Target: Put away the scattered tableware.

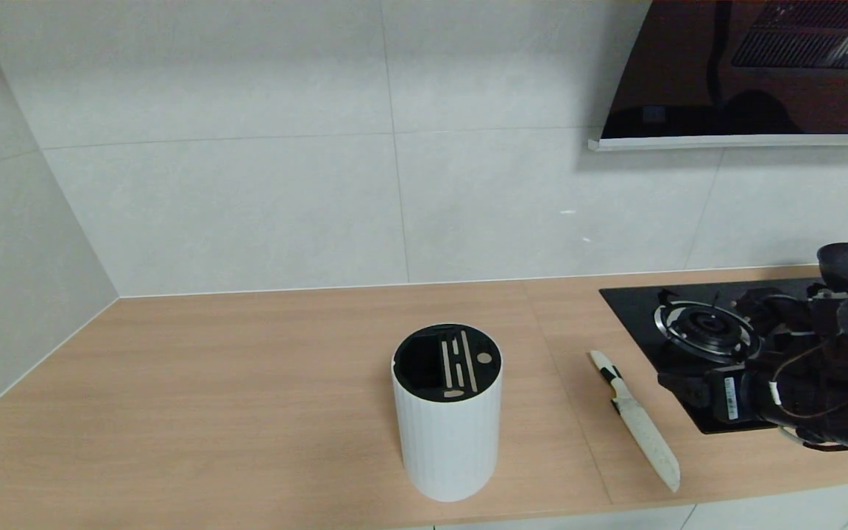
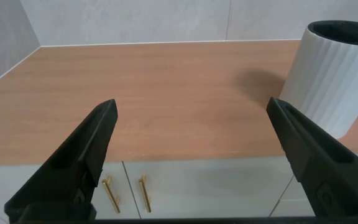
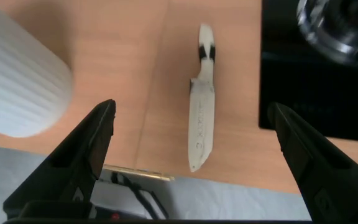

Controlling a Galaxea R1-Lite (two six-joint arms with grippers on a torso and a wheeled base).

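A white knife [image 1: 637, 423] with a black band on its handle lies flat on the wooden counter [image 1: 247, 383], blade toward the front edge. Left of it stands a white ribbed holder [image 1: 447, 419] with a black slotted top. My right gripper [image 3: 192, 109] hangs open above the knife [image 3: 202, 121], which lies between its fingers and apart from them. The holder [image 3: 14, 81] is off to one side. My left gripper [image 2: 191, 109] is open and holds nothing, out in front of the counter's front edge, with the holder [image 2: 334, 68] beyond one finger.
A black gas hob [image 1: 696, 327] with a burner sits just right of the knife, below a dark range hood [image 1: 748, 73]. Tiled walls close the back and left. Cabinet doors with gold handles [image 2: 110, 193] are under the counter edge.
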